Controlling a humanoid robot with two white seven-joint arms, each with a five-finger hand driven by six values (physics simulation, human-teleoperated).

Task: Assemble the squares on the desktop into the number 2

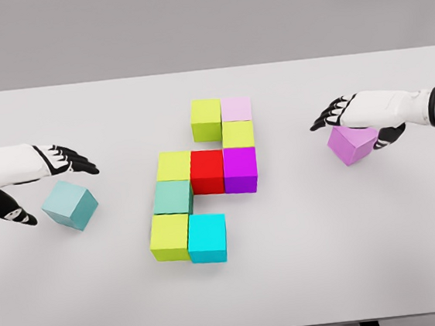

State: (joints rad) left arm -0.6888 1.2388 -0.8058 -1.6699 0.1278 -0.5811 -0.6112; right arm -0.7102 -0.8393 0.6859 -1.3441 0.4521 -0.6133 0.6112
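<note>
At mid-tabletop point(366, 241), nine squares sit packed edge to edge (two lime and a pale pink on top, a lime-red-magenta row point(207, 171), then teal, lime and cyan below). Left hand point(43, 170) hovers beside a loose teal square point(70, 205), fingers spread, holding nothing. Right hand point(360, 115) rests over a tilted purple square point(352, 144), fingers curved around it.
</note>
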